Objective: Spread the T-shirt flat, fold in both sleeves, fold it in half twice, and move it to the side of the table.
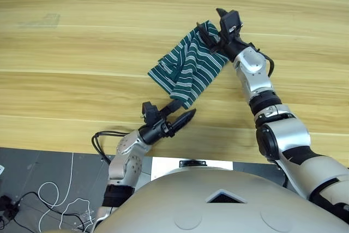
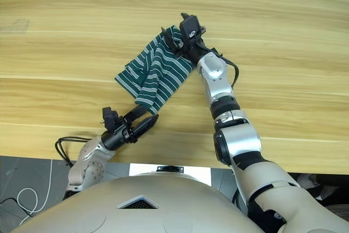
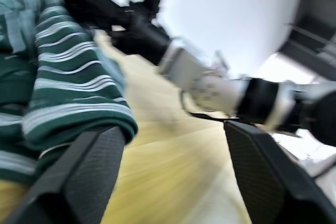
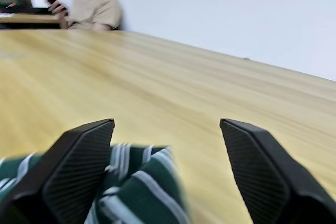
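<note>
Nearest us, the left gripper (image 1: 184, 111) has its fingers spread, one of them at the near corner of the T-shirt (image 1: 188, 69). The shirt lies mid-way across the table (image 1: 82, 80) as a compact packet, which we judge already folded. At its far corner the right gripper (image 1: 211, 28) is likewise spread. Moving the shirt aside remains.

Left arm (image 1: 131, 147): silver-grey shell segments, black wrist section, black collar at lower joint. Elbow cable (image 1: 100, 137): black, looped beside shell. Right arm (image 1: 253, 75): rounded silver-grey shells separated by black joint rings. Forearm cable (image 1: 269, 67): thin, black, arcing off shell. Left gripper (image 1: 184, 110), right gripper (image 1: 210, 23): black throughout, two fingers each. Fingers (image 4: 79, 166): broad, tapering, inner faces finely cross-hatched.
</note>
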Available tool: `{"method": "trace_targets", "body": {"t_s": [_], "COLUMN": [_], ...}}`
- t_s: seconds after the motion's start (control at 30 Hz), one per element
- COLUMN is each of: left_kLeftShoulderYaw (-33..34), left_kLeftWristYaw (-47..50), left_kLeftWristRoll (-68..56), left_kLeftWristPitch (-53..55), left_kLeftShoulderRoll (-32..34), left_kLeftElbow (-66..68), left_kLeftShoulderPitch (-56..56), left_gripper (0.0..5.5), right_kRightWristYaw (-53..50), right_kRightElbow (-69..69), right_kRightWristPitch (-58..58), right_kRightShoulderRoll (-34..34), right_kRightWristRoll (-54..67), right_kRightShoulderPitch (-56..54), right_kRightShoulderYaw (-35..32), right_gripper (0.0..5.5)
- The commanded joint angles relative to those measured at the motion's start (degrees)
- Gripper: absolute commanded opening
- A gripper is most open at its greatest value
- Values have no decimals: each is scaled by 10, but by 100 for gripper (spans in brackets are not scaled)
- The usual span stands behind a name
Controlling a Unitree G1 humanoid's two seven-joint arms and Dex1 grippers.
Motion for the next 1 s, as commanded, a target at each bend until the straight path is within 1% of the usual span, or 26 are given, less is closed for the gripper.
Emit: {"method": "trace_targets", "body": {"t_s": [0.03, 0.1, 0.17, 0.23, 0.3, 0.37, 0.4, 0.5, 0.6, 0.63, 0.67, 0.73, 0.83, 1.0], "left_kLeftShoulderYaw": [-15, -1, 23, 36, 33, 25, 33, 67, 109, 113, 109, 86, 73, 64], "left_kLeftWristYaw": [13, 20, 23, 16, -8, -39, -39, -24, 16, 17, 13, -2, 5, 6], "left_kLeftWristRoll": [26, 20, 8, -5, -16, -21, -28, -51, -74, -80, -80, -39, 6, 10], "left_kLeftWristPitch": [-30, -45, -63, -77, -95, -121, -124, -126, -113, -111, -112, -134, -156, -161], "left_kLeftShoulderRoll": [-14, -19, -21, -22, -22, -19, -21, -25, -35, -38, -41, -42, -42, -55], "left_kLeftElbow": [-18, -16, -15, -23, -41, -53, -51, -38, -9, -3, -1, 14, 33, 50], "left_kLeftShoulderPitch": [-7, -14, -18, -19, -6, 13, 13, -6, -41, -46, -46, -42, -52, -65], "left_gripper": [402, 402, 402, 402, 402, 402, 402, 402, 402, 402, 402, 402, 402, 402], "right_kRightWristYaw": [-38, -24, 11, 48, 75, 102, 115, 150, 159, 163, 166, 167, 161, 149], "right_kRightElbow": [-83, -198, -313, -380, -418, -430, -428, -400, -371, -367, -367, -374, -388, -397], "right_kRightWristPitch": [-13, -6, 5, 3, 12, 6, 6, -7, -19, -19, -21, -16, -4, 21], "right_kRightShoulderRoll": [10, 4, -15, -41, -63, -87, -98, -128, -148, -154, -158, -168, -171, -146], "right_kRightWristRoll": [62, 75, 68, 44, 33, 17, 9, -12, -31, -32, -31, -34, -41, -68], "right_kRightShoulderPitch": [-7, 44, 120, 188, 240, 281, 297, 330, 340, 345, 349, 360, 373, 356], "right_kRightShoulderYaw": [-66, -65, -38, -3, 21, 42, 53, 80, 87, 88, 89, 87, 90, 121], "right_gripper": [373, 373, 373, 373, 373, 373, 373, 373, 373, 373, 373, 373, 373, 373]}}
